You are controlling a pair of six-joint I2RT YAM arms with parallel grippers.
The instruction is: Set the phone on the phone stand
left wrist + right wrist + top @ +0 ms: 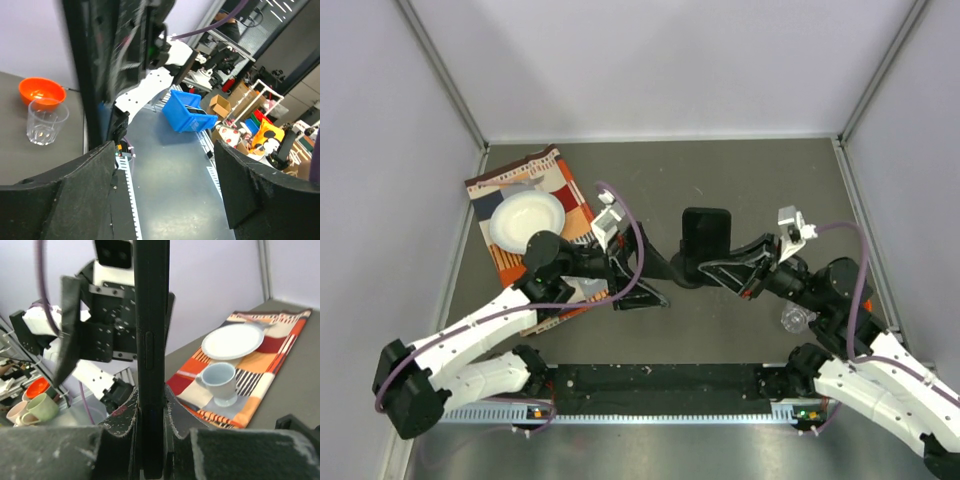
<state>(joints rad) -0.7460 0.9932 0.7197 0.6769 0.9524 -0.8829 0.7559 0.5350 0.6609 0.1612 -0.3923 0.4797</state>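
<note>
Phone (pixel 706 232): thin black slab held in the air near the middle of the bench (pixel 750 180), its broad face turned to the overhead camera.
Right pincer (pixel 151 437): closed narrow on the phone's lower part, one finger pressed to each flat face; in its own wrist view the slab is edge-on and upright.
Right arm: comes in from 4 o'clock and meets the phone at its bottom edge.
Left pincer (pixel 165 150): spread wide, with nothing between the fingers (pixel 75 200).
Left arm: reaches in from 8 o'clock, its tip just beside the phone on the 8 o'clock side.
Phone stand: cannot be told apart from the black pincer parts crowded under the phone.
Cloth (pixel 565 185): orange-checked, lying flat at 10 o'clock of the phone.
Plate (pixel 527 218): white, on the cloth, partly behind the left arm.
Cup (pixel 220 382): pale, on the cloth near the plate, seen in the right wrist view.
Glass (pixel 795 318): clear, on the bench at 4 o'clock of the phone, beside the right arm.
Orange bowl (pixel 41 91): just behind the glass in the left wrist view.
</note>
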